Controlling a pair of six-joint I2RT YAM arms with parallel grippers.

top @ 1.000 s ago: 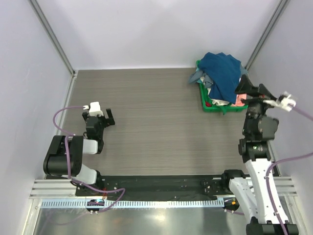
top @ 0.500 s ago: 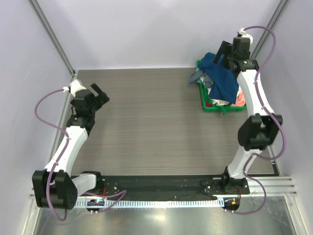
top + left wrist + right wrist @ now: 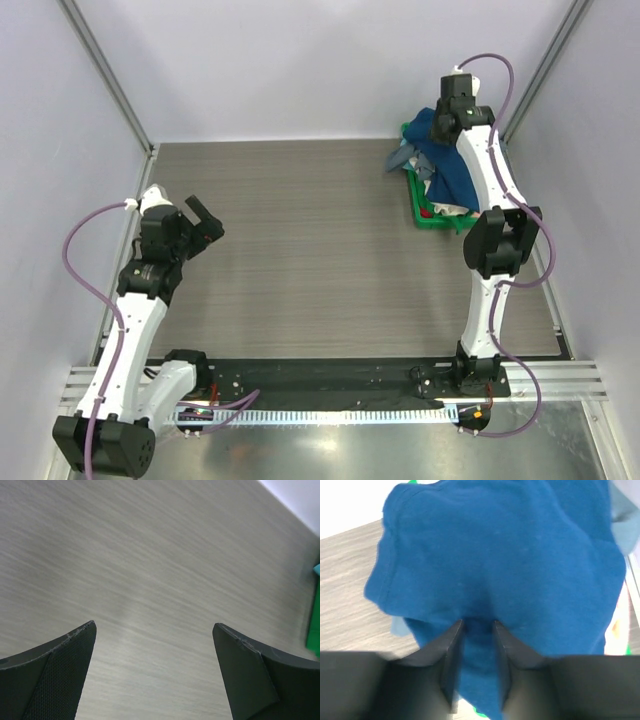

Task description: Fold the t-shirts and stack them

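Now R hand (image 3: 477, 625) pinches navy t-shirt (image 3: 520, 565) in green basket (image 3: 414, 200); L hand (image 3: 154, 625) wide over table (image 3: 150, 555).

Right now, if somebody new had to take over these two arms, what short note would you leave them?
Left claw: open, empty, above the grey wood-grain table.
Right claw: shut on a fold of the dark blue cotton t-shirt topping the heap in the green plastic basket, far right corner.
Other crumpled t-shirts lie beneath it there.
Done: nothing folded or stacked.
Left: lift the blue shirt out, spread it, fold it, repeat for the rest, stack.
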